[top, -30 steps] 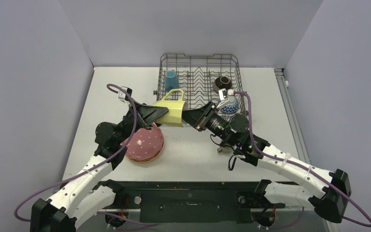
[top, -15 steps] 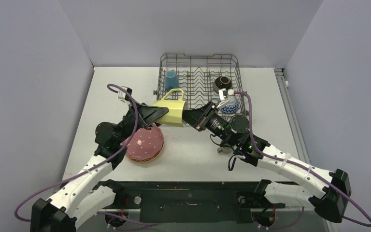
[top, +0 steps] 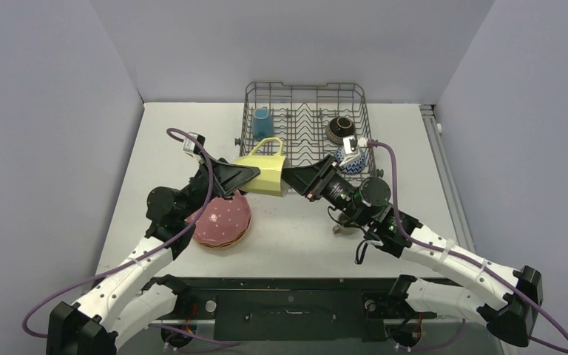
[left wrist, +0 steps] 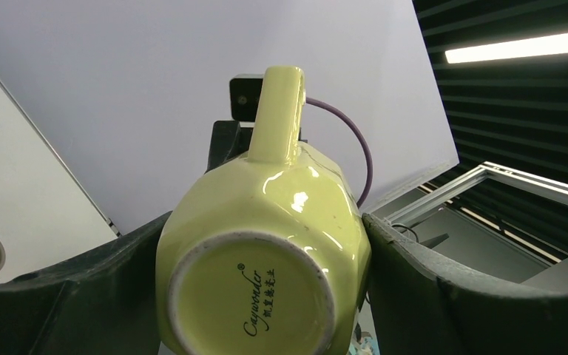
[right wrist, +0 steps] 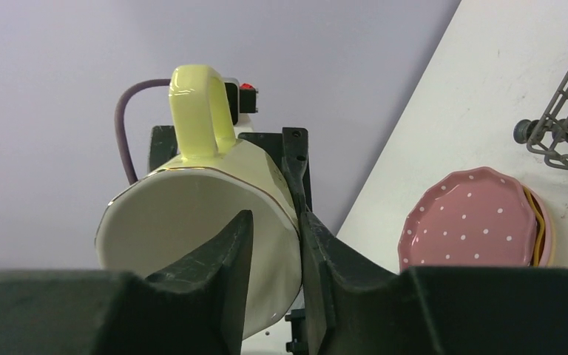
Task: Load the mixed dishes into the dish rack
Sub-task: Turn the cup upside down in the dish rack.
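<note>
White table (top: 177, 137), grey walls (top: 303, 37): left tool (top: 244, 176) clasps pale-yellow mug (top: 268, 177); right tool (top: 291, 178): grip unclear.

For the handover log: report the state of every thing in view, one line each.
dish rack, partly loaded.
pale-yellow mug, sideways in the air, handle up.
left hand, shut on the mug's body.
right hand, astride the mug's rim; grip unclear.
pink plate, flat atop other plates.
light-blue mug, in the rack.
dark-brown bowl, tipped in the rack.
patterned bowl, in the rack, partly hidden.
</note>
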You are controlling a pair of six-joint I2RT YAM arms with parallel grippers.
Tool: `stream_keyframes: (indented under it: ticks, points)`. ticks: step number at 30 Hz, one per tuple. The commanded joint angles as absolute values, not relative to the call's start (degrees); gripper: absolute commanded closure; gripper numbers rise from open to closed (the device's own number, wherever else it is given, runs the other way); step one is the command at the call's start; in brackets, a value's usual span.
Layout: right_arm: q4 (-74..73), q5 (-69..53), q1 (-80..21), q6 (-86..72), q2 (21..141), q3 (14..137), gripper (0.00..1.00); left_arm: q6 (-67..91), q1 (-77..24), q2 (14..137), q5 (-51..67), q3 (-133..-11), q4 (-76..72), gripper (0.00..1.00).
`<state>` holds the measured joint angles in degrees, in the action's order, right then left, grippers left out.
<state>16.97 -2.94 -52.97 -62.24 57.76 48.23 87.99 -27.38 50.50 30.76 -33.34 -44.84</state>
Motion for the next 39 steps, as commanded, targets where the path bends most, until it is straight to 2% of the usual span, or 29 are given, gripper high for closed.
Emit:
stream_keyframes:
  ticks: [1,5,13,24,39]
  points:
    - [21.1,-0.3,-52.2,-61.8,52.7,49.2,0.72,86.3,-27.0,50.3,30.7,-34.5,-48.3,1.00]
    - [19.7,-0.2,-50.9,-61.9,49.5,47.0,0.64,85.5,-27.0,50.2,30.5,-35.1,-47.1,1.00]
    - [17.0,-0.3,-47.6,-63.2,43.5,42.9,0.59,82.5,-26.9,50.9,30.7,-37.0,-43.4,1.00]
    - [10.3,-0.2,-44.7,-60.6,37.1,41.5,0.58,73.3,-26.6,53.0,30.8,-42.1,-33.7,1.00]
    - [1.2,-0.2,-43.8,-55.0,32.8,42.6,0.57,50.8,-23.4,58.8,29.3,-57.3,-9.7,1.00]
